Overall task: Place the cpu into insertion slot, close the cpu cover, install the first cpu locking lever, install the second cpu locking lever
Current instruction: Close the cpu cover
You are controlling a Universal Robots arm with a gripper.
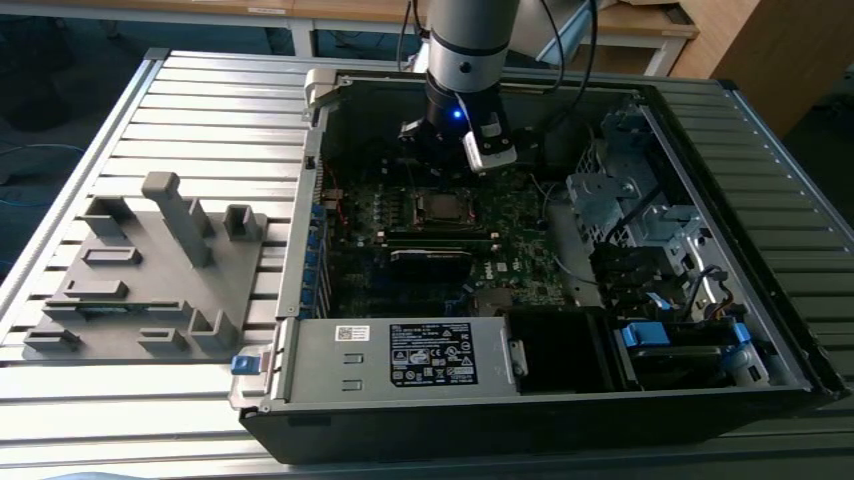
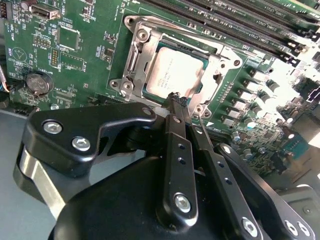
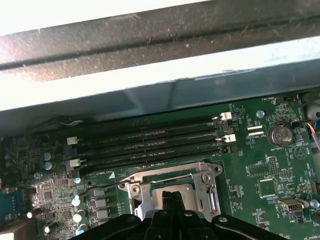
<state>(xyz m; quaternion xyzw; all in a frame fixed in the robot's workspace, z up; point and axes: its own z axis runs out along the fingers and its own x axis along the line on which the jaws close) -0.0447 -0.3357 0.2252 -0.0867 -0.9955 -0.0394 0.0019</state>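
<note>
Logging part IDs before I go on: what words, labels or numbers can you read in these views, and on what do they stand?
Nothing can be read for certain.
black label on the power supply box: white print, too small.
white sticker beside it: too small.
cpu top: faint print, blurred.
circuit board: white markings, too small.
coin battery: marking blurred.

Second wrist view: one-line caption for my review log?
The gripper poised at the edge of the closed cpu cover, cpu seated beneath.
</note>
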